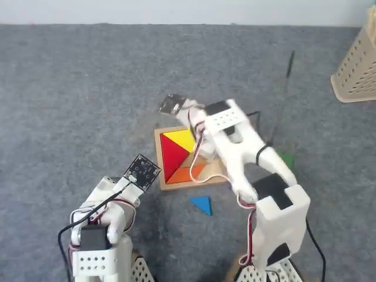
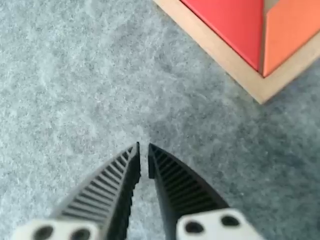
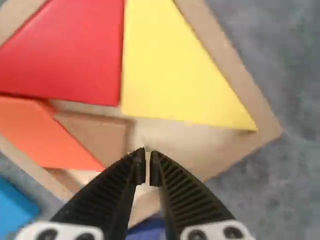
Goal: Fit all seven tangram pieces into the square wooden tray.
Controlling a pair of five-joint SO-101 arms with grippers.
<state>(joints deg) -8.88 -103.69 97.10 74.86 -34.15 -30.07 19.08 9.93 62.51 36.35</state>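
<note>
The square wooden tray (image 1: 164, 183) lies mid-table and holds a red triangle (image 1: 173, 154), a yellow triangle (image 1: 183, 140) and an orange piece (image 1: 189, 174). A blue triangle (image 1: 202, 204) lies on the carpet just in front of it. A green piece (image 1: 286, 160) peeks out beside the right arm (image 1: 238, 150), which stretches over the tray. In the right wrist view my right gripper (image 3: 146, 154) is shut with nothing in it, over bare tray floor (image 3: 100, 132) below the yellow triangle (image 3: 170, 70). My left gripper (image 2: 144, 148) is shut over carpet, short of the tray's corner (image 2: 252, 82).
A perforated cream basket (image 1: 358, 64) stands at the far right edge. A thin black cable (image 1: 286, 82) runs behind the right arm. Grey carpet spreads open to the left and behind the tray. Something dark blue (image 3: 145, 229) shows beneath the right gripper.
</note>
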